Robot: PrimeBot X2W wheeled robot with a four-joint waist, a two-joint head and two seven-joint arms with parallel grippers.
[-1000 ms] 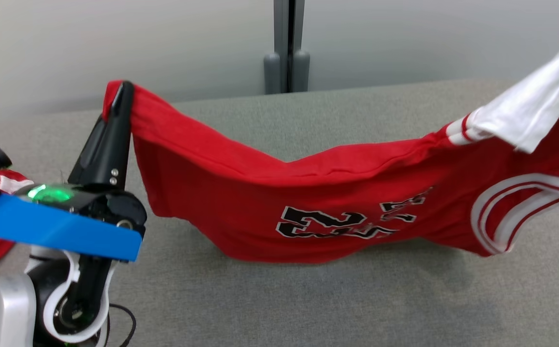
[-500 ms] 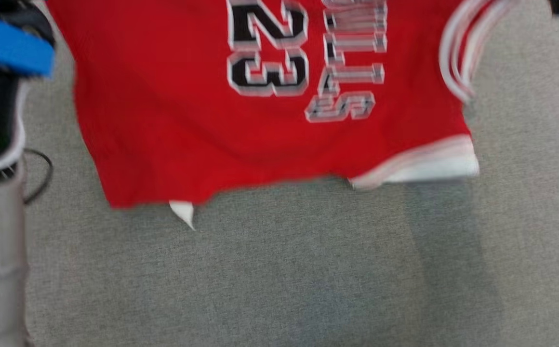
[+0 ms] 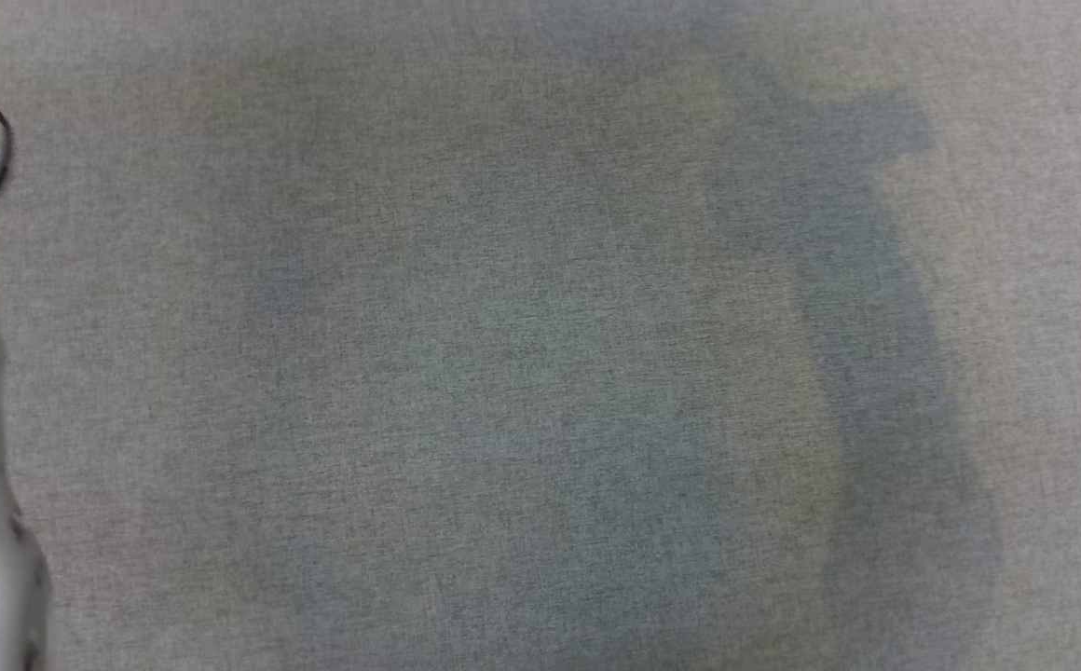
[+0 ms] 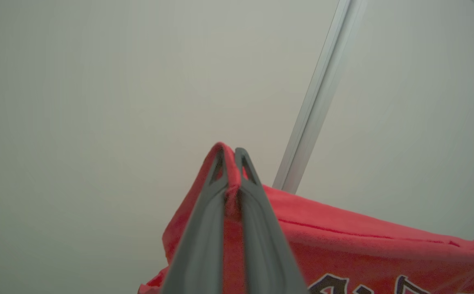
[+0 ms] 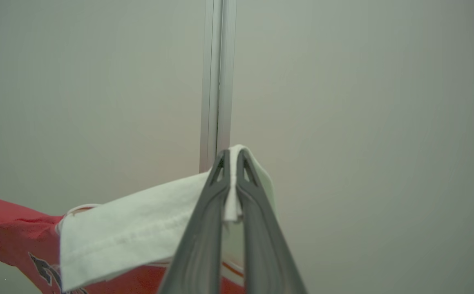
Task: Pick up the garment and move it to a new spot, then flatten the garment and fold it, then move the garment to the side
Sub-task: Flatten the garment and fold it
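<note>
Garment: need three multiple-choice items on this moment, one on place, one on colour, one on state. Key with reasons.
1. Where does the left gripper hold the garment?
A) at a red edge
B) on the black lettering
C) on a white strip

2. What colour is the fabric in the right gripper?
A) red
B) white
C) black

3. How do the two grippers stand?
A) both open
B) left open, right shut
C) both shut on the garment

Key:
1 A, red cloth is pinched at its tip in the left wrist view.
2 B, white fabric is clamped there.
3 C, each wrist view shows the jaws closed on cloth.
</note>
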